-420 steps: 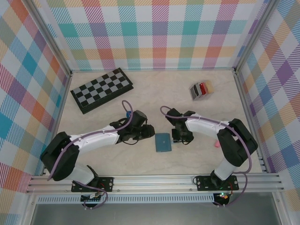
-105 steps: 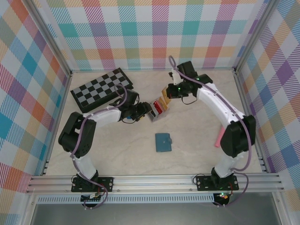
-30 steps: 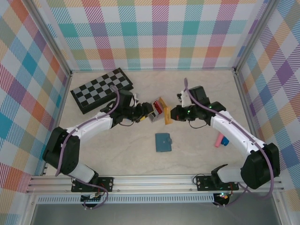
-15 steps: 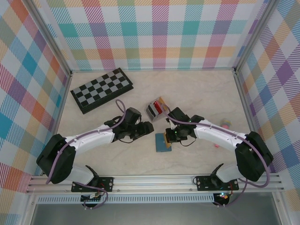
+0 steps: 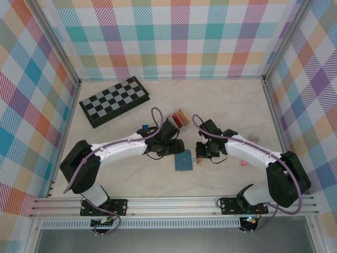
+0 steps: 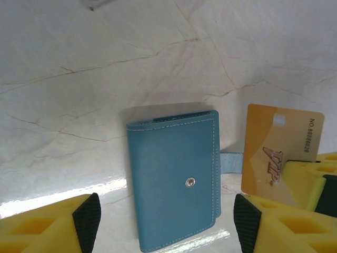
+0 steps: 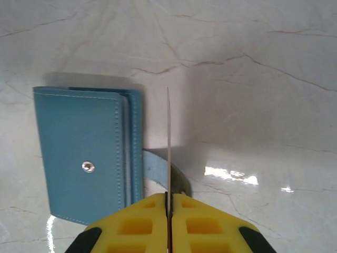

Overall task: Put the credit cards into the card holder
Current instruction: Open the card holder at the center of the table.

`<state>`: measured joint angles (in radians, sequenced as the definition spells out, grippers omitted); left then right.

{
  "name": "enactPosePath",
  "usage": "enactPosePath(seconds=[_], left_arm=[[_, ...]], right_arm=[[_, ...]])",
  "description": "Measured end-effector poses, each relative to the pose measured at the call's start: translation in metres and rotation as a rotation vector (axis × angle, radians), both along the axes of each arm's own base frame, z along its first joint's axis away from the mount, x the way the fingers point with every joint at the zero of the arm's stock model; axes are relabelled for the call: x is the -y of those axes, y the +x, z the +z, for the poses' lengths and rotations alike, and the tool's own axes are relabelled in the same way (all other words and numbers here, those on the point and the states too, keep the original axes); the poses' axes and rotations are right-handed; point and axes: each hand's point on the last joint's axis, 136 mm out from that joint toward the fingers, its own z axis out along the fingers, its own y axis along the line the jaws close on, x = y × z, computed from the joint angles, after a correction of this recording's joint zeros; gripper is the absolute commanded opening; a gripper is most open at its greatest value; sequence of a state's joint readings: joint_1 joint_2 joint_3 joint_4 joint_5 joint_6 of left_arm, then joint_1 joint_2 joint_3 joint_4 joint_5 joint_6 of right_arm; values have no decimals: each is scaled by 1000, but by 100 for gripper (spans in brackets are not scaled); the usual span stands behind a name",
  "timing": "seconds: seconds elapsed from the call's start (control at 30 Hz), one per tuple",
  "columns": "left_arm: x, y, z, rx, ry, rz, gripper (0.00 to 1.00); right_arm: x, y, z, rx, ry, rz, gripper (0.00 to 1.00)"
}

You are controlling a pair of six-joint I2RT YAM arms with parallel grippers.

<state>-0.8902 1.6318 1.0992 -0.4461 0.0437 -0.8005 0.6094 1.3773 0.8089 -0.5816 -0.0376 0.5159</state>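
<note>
credit card (image 7: 168,138) is standing edge-on, clamped in the right gripper (image 7: 168,203) beside the wallet (image 7: 84,163); left gripper (image 6: 166,213) is gaping; carrying it vertical should suit the card holder (image 5: 178,118) slots

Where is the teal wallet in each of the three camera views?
Top external: the teal wallet lies flat just below the picture's middle, between the two arms.
Left wrist: the wallet is at low centre, snap button up.
Right wrist: the wallet is at the left, closed.
Shared landmark: the yellow card, upright beside the wallet's edge, pinched in the right arm's fingers.
</note>
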Motion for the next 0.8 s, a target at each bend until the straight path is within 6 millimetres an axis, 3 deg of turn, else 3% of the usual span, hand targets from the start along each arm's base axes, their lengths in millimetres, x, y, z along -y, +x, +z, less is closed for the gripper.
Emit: enactPosePath(seconds=[0.43,0.8], left_arm=[[25,-1,-19,-26,177,-47,79],[34,4,-35,-46,314,-40,97]], right_arm=[[17,0,-8,-34,-16,-50,8],[24,-3,-14,-49,45,-88,8]])
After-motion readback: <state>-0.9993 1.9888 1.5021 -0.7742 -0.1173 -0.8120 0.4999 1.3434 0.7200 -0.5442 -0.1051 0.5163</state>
